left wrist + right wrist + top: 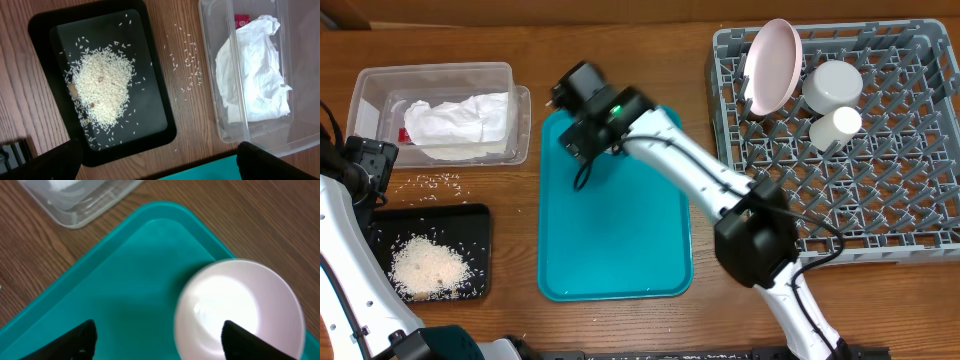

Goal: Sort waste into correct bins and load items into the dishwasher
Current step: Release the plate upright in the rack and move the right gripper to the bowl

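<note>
A small pale pink cup stands near the far corner of the teal tray. My right gripper hangs open over it. One fingertip is above the cup's inside, the other above bare tray, and the cup's near rim lies between them. From overhead the right arm hides that cup. My left gripper is open and holds nothing, by the black tray of rice. The clear tub holds the white napkin and red wrapper. The grey rack carries a large pink plate, a bowl and a cup.
Loose rice grains lie on the wood between the tub and the black tray. The right arm's elbow stands close to the rack's left front corner. The left arm runs along the table's left edge.
</note>
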Available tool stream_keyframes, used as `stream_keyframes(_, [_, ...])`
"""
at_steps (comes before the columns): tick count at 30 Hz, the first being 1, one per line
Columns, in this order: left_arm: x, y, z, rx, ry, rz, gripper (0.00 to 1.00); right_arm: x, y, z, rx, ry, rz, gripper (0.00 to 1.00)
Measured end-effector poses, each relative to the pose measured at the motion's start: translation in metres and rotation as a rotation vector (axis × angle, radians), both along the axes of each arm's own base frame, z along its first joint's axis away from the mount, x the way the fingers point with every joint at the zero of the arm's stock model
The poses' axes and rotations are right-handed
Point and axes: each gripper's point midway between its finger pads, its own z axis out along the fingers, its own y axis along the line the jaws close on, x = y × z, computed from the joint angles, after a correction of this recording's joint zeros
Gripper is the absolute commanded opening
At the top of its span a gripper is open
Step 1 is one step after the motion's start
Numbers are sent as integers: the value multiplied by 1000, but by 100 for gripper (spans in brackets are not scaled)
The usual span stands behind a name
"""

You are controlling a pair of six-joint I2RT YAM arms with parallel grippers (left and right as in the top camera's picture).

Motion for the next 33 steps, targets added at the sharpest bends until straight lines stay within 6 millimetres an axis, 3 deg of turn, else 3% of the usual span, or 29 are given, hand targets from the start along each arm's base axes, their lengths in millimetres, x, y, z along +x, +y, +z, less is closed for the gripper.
stream_keyframes(5, [0,0,0,0,0,0,100,-6,14,-13,-42,-40,36,75])
stream_keyframes(13, [0,0,0,0,0,0,100,11,-8,-46,-109,-16,-6,60])
stream_keyframes(17, [0,0,0,0,0,0,100,13,-14,-52,-127,-8,-15,43])
stream_keyframes(26, [0,0,0,0,0,0,100,0,-26,-65,-173,52,-23,35])
stream_keyframes(33, [0,0,0,0,0,0,100,-4,-25,-67,-164,77,-24,19])
